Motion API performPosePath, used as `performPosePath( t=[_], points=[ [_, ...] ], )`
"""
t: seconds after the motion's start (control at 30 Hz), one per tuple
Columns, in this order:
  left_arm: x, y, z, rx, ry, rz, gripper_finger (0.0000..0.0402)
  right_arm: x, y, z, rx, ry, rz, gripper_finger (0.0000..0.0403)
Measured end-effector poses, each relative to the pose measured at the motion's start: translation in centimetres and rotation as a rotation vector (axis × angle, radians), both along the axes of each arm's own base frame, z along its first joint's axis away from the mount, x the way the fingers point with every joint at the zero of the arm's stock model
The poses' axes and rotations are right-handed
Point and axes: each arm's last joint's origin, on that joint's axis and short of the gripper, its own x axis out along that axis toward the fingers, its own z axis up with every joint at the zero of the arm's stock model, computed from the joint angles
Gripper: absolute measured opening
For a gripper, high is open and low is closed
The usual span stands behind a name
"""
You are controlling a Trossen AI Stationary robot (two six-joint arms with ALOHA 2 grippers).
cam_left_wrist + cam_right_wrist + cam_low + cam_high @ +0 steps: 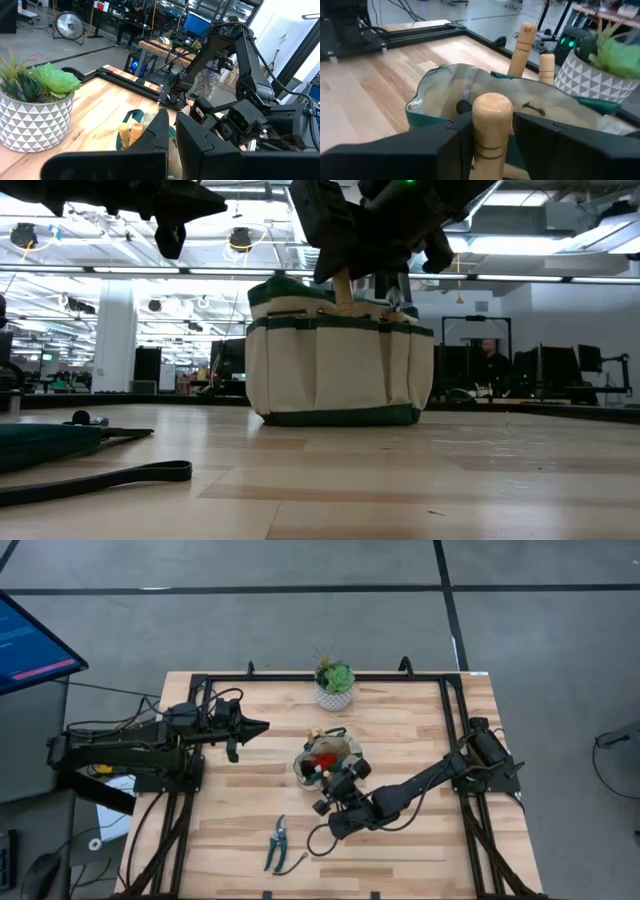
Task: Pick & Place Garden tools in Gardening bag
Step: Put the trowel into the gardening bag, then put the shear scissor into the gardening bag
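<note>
Wooden handle sits pinched between the right gripper's fingers, right over the open mouth of the gardening bag at mid-table. Two more wooden handles stick up out of the bag already. Pruning shears lie on the boards near the front edge, well apart from the bag. Beyond the bag stands the potted plant. Left gripper hovers off to the bag's left, fingers closed together on nothing.

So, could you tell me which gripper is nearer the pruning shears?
Right. The right gripper is over the gardening bag, up-right of the pruning shears; the left gripper waits farther up-table.
</note>
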Motion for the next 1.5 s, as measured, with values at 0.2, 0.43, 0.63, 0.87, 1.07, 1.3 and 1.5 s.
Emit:
performPosePath(
  t=[0.2, 0.43, 0.63, 0.87, 1.07, 1.3, 1.5],
  points=[
    [0.0, 0.0, 0.0, 0.0, 0.0, 0.0, 0.0003, 0.4, 0.2, 1.4, -0.063, 0.045, 0.033, 0.0156],
    [0.0, 0.0, 0.0, 0.0, 0.0, 0.0, 0.0003, 1.3, 1.3, 5.3, -0.173, 0.119, 0.114, 0.0242],
    [0.0, 0.0, 0.0, -0.017, -0.002, -0.016, 0.0003, 1.0, 2.5, 10.6, -0.181, 0.091, 0.161, 0.0265],
    [0.0, -0.4, 0.0, -0.069, -0.004, -0.123, 0.0003, 0.8, 4.4, 16.4, -0.022, -0.058, 0.335, 0.0265],
    [-0.1, -1.0, -0.7, -0.274, 0.072, -0.298, 0.0003, -1.3, 5.8, 18.7, 0.202, -0.042, 0.385, 0.0265],
    [0.1, -3.3, -2.7, -0.551, 0.306, -0.39, 0.0002, -5.6, 6.2, 18.7, 0.517, 0.21, 0.307, 0.0265],
    [0.9, -6.3, -4.3, -0.811, 0.462, -0.312, 0.0001, -8.3, 6.2, 17.5, 0.563, 0.488, 0.268, 0.0265]
  ],
)
